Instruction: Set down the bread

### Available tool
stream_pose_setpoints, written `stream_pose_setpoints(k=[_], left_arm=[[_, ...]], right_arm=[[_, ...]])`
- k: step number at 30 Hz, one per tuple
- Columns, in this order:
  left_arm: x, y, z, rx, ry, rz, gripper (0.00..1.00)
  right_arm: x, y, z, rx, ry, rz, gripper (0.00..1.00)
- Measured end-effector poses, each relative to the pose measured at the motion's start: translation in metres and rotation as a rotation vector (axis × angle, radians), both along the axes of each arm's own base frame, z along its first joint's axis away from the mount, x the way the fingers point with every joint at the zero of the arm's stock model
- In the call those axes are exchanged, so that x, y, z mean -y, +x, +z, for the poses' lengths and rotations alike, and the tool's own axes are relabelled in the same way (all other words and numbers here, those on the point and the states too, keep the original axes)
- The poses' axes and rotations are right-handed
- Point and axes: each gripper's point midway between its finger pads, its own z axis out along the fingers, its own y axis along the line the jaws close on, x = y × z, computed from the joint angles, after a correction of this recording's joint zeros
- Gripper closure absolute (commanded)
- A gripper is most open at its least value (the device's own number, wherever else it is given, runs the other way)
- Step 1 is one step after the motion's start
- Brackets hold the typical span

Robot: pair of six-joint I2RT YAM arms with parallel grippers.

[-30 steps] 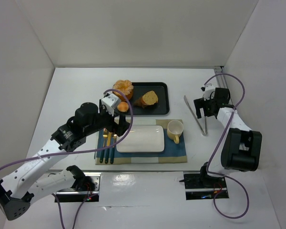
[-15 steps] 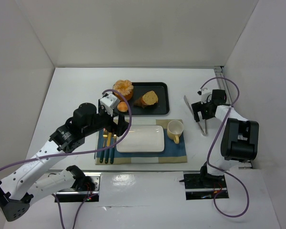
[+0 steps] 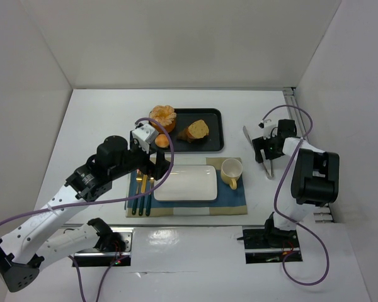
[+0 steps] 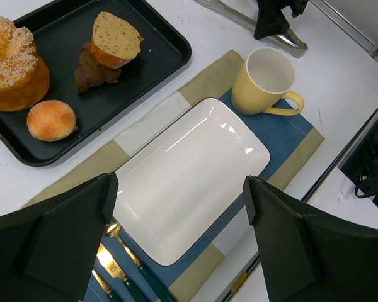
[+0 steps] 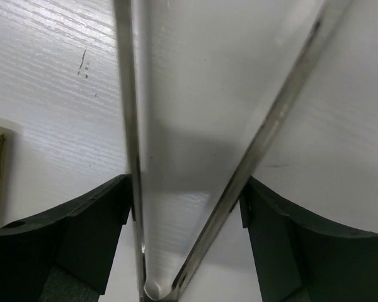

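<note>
Top external view: on the left, the left gripper hangs over the far left corner of a long white plate. In the left wrist view its two black fingers are far apart, and there is nothing between them, only the plate below. The plate lies on a blue and tan cloth mat. Knives and forks with dark green handles lie on the mat, just left of the plate.

The bread, a small round golden bun, sits on the near left corner of a black tray, just behind the plate. It touches a big orange bun with ridges just behind it. A brown slice of bread lies in the middle of the tray.

A yellow cup stands on the mat, just right of the plate.

Far right, shiny metal tongs lie on the white table. The right gripper is down over them. Its fingers are wide, one beside each tong arm. I cannot tell if they squeeze the tongs.
</note>
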Motion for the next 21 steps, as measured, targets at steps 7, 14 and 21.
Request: stream_pose_setpoints(k=[7,14,21], left_arm=[[0.000,0.000,0.000,0.000,0.000,0.000,0.00],[0.000,0.000,0.000,0.000,0.000,0.000,0.00],[0.000,0.000,-0.002,-0.002,0.002,0.001,0.00]], right_arm=[[-0.001,0.001,-0.001,-0.005,0.005,0.001,0.66],[0.000,0.001,-0.001,-0.004,0.003,-0.004,1.00],[-0.010,-0.003,0.028,0.032,0.042,0.023,0.84]])
